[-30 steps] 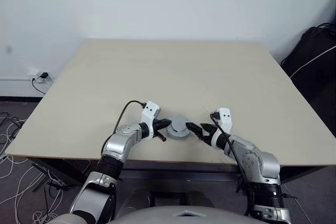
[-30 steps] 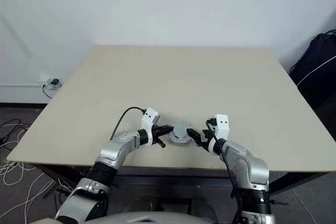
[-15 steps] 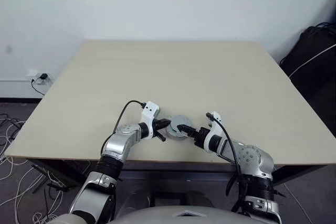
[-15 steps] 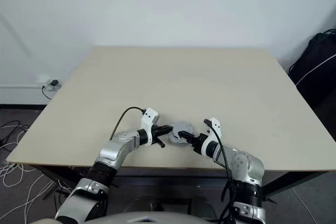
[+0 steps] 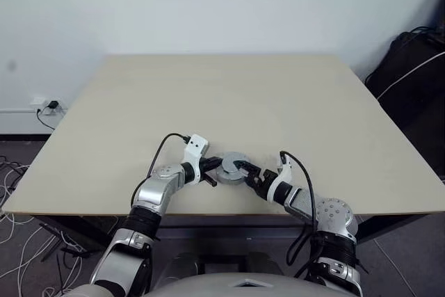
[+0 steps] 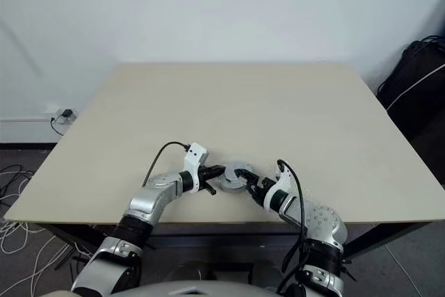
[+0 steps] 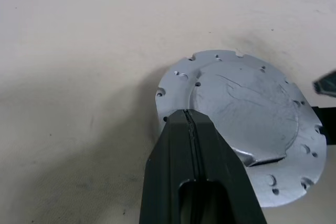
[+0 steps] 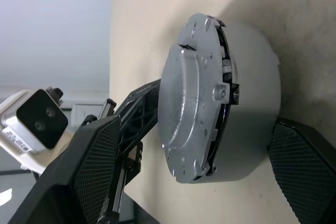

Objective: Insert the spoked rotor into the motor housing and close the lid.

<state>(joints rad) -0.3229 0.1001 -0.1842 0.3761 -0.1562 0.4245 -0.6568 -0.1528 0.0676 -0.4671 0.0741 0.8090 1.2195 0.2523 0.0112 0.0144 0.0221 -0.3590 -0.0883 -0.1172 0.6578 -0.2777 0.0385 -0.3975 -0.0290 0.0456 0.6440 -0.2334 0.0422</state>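
Observation:
The lid [image 7: 247, 111], a silver-grey disc with small holes round its rim, lies on top of the grey round motor housing [image 8: 253, 90] near the table's front edge. A dark gap shows between lid and housing on one side. The spoked rotor is hidden. My left gripper [image 5: 213, 169] is shut, and its fingertips [image 7: 188, 125] press against the lid's left rim. From the right, my right gripper [image 5: 245, 172] stands open, with one finger [image 8: 100, 171] on each side of the housing and neither closed on it.
The beige table [image 5: 229, 95] stretches away behind the parts, and its front edge [image 5: 222, 210] runs just below them. A black bag [image 5: 410, 67] stands on the floor at the back right. Cables [image 5: 17, 241] lie on the floor at the left.
My right gripper has moved left to the housing and rolled its wrist, so its open fingers now straddle the housing. The left gripper has stayed at the lid's rim.

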